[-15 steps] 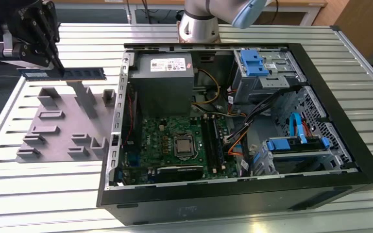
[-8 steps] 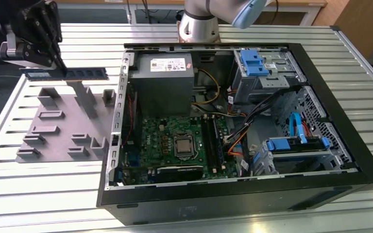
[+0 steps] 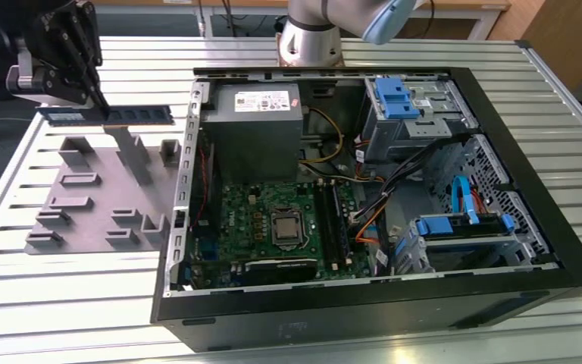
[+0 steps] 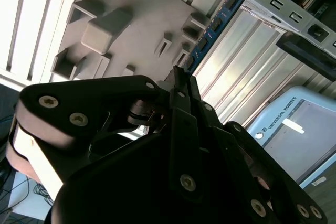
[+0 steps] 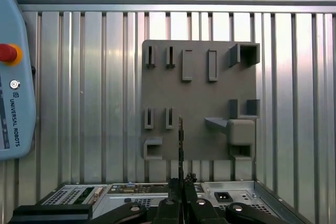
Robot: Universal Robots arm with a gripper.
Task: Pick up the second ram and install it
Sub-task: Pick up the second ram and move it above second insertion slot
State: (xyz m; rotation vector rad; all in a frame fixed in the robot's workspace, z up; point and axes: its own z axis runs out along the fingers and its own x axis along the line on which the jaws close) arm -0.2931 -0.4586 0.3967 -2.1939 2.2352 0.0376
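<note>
— Where is the second ram (image 3: 137, 115) at this moment?
— Up off the table, held level on its long edge. In the exterior view it sits at ten o'clock from the open computer case (image 3: 372, 311), above the grey fixture plate (image 3: 94, 201).
— And the gripper (image 3: 100, 108)?
— Clamped on the stick near its middle. In the second wrist view the black fingers (image 4: 181, 103) pinch the blue board, and its row of black chips runs away from them.
— Is it touching the plate?
— It is held above the plate. A tall upright of the plate shows just under the stick in the exterior view. In the first wrist view the stick appears edge-on, a thin line over the plate's slotted holders.
— How does the case lie?
— On its side on the slatted aluminium table (image 3: 149, 61), interior exposed. The grey power-supply box (image 3: 255, 129) is at twelve o'clock from the green motherboard (image 3: 261, 220). The long black slots (image 3: 333, 220) are at three o'clock from the processor socket (image 3: 286, 227).
— Anything else?
— A teach pendant (image 5: 13, 87) lies on the table near the plate. The arm's base (image 3: 309, 42) stands at twelve o'clock from the case.
</note>
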